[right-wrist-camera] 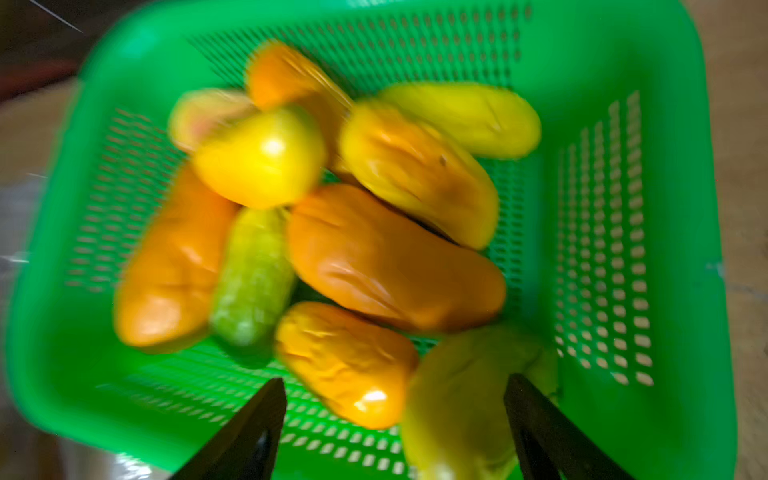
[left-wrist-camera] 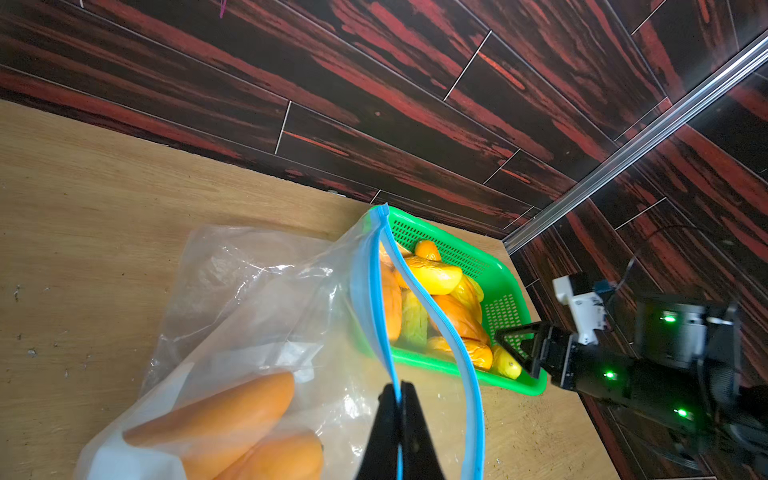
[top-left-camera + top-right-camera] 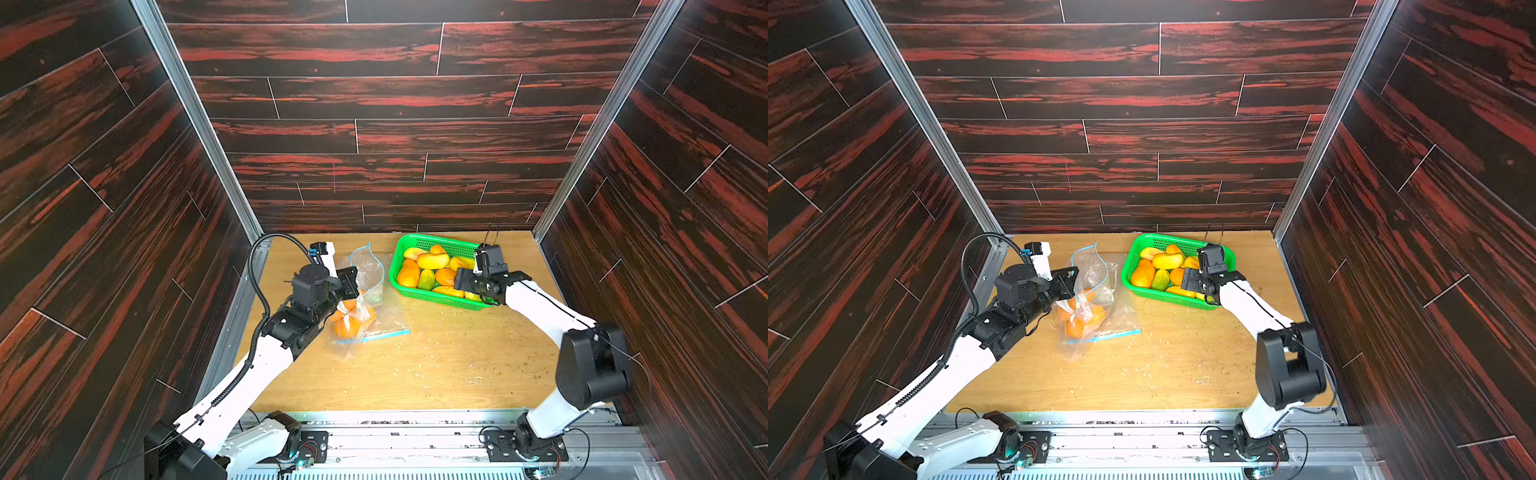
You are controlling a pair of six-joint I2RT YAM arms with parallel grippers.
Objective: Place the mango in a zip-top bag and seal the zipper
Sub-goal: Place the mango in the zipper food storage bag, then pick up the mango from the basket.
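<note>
Nearest me, the scuffed plywood bench [image 3: 415,374] is flecked with crumbs [image 3: 515,361]. Left of centre lies a crinkled clear bag [image 3: 386,322] of smooth orange mangoes [image 3: 347,326]. Just beyond, my left jaws are pinched together on the blue zipper strip [image 2: 380,291] of a gaping clear zip-top bag [image 3: 368,270]. Farther right, a perforated green plastic basket [image 3: 440,243] holds wrinkled mangoes [image 1: 395,257]; my right jaws stand wide apart astride a yellow-green mango [image 1: 461,407], contact unclear.

Free: near half of desk [image 3: 415,374] is left bare | Blocked: far half is occupied by zip-top bag [image 3: 368,270], basket [image 3: 432,241]
</note>
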